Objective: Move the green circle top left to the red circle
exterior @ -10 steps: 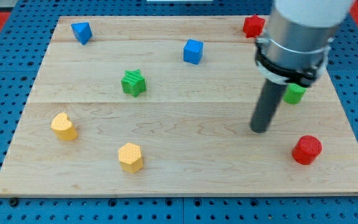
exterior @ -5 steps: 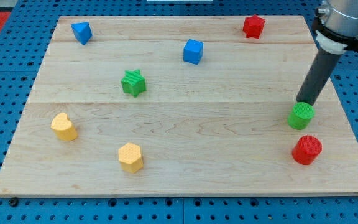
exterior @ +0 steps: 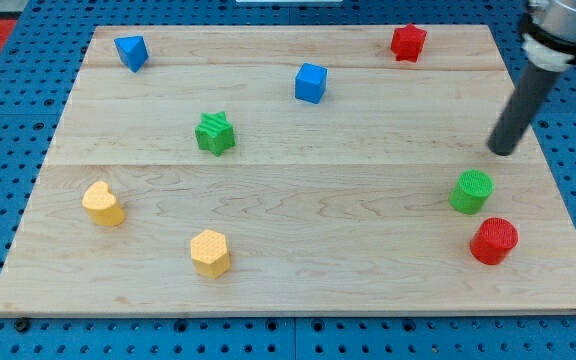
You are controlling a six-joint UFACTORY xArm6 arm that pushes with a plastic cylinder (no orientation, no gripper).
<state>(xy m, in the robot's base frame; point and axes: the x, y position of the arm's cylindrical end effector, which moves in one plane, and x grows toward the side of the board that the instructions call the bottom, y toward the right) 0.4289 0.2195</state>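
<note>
Nearly done: green circle (exterior: 471, 191) sits near red circle (exterior: 494, 240), at its 11 o'clock, not touching. My tip (exterior: 503, 151) free at 1 o'clock, holding nothing.

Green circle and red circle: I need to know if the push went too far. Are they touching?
Apart. The camera view shows a thin strip of bare board between the green circle and the red circle.

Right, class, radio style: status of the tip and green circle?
My tip up-right of green circle, apart. Green circle up-left of red circle, small gap. Nothing between them.
</note>
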